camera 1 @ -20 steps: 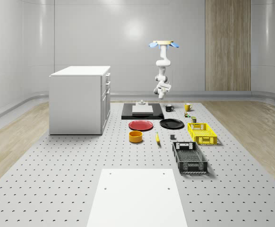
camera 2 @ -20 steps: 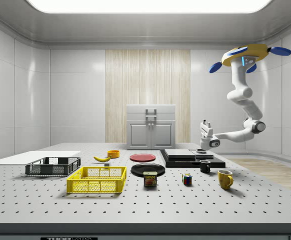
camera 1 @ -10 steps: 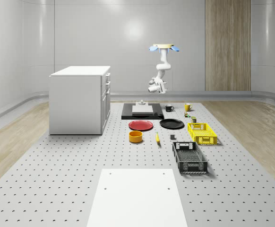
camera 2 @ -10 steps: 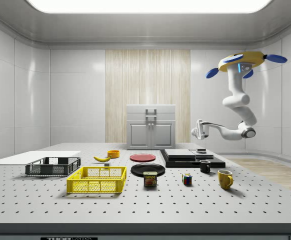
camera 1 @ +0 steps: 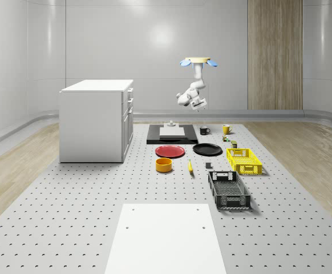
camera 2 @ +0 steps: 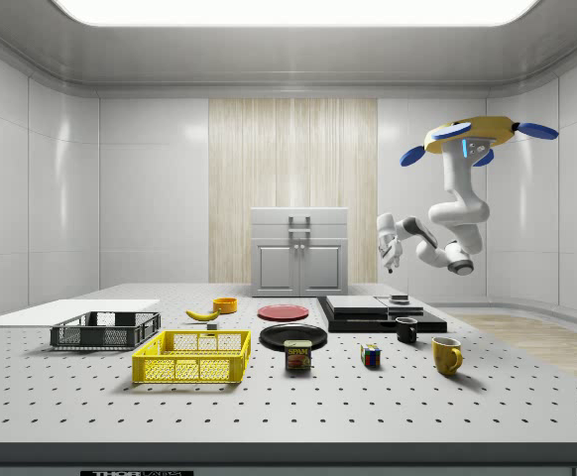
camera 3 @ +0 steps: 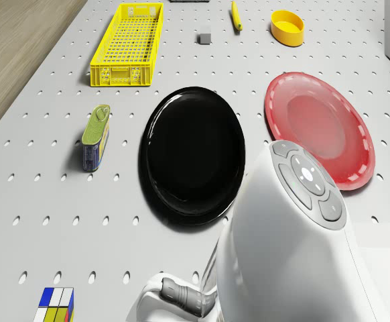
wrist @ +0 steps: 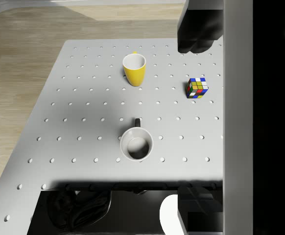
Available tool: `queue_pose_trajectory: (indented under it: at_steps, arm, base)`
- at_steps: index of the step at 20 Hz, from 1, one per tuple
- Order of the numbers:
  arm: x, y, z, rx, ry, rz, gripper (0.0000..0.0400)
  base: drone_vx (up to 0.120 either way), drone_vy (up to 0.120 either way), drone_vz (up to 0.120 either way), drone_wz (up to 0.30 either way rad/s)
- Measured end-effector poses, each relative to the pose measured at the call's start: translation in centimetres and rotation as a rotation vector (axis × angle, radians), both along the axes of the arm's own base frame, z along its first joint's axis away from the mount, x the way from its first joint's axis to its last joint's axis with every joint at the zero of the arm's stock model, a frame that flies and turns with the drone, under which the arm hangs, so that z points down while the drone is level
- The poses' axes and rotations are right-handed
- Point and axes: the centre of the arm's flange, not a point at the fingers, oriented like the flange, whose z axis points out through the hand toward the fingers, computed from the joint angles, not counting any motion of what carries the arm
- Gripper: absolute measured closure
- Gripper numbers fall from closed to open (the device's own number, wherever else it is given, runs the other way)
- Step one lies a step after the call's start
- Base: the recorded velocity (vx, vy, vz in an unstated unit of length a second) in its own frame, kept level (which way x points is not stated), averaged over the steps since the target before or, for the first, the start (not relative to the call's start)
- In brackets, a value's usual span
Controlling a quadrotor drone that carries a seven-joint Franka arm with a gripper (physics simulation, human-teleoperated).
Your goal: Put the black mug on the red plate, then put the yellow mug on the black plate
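Observation:
The black mug (camera 1: 204, 131) (camera 2: 406, 330) (wrist: 136, 144) stands upright on the table beside the black slab. The yellow mug (camera 1: 226, 129) (camera 2: 446, 355) (wrist: 134, 68) stands a little beyond it. The red plate (camera 1: 170, 151) (camera 3: 319, 127) and the black plate (camera 1: 207, 149) (camera 3: 195, 154) lie side by side, both bare. The drone (camera 1: 196, 61) (camera 2: 477, 134) hovers high over the table's far end. Its arm is folded up, and the gripper (camera 1: 199, 105) (camera 2: 389, 264) (wrist: 197, 120) hangs open and empty, well above the black mug and pointing down.
A white cabinet (camera 1: 94, 120) stands at the whole-scene view's left. A black slab (camera 1: 171, 134) carries a white block. Nearby are a yellow crate (camera 1: 243, 160), black crate (camera 1: 229, 189), yellow bowl (camera 1: 164, 165), banana (camera 1: 190, 166), can (camera 3: 96, 137) and Rubik's cube (wrist: 197, 88).
The arm has folded upward and the gripper has swung from pointing up to pointing down. The drone has sunk a little and shifted toward the side view's left. Mugs and plates have not moved.

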Motion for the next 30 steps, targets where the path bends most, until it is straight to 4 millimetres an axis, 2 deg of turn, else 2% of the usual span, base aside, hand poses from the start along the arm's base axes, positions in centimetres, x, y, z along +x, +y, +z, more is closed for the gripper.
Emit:
queue_pose_trajectory:
  at_steps: [3,9,25,30]
  arm:
    - [0.0,-1.3,-0.4,-0.138,0.003,-0.004,0.0]
    - [0.0,-2.6,-0.6,-0.267,0.007,-0.007,0.0]
    - [0.0,-3.2,-0.7,-0.33,0.009,-0.008,0.0]
    - [0.0,-3.2,-0.7,-0.332,0.009,-0.008,0.0]
  base:
    - [0.0,0.0,-0.12,0.0]
    - [-0.12,0.0,-0.12,0.0]
    - [-0.002,0.0,-0.12,0.0]
    - [-0.08,0.0,-0.12,0.0]
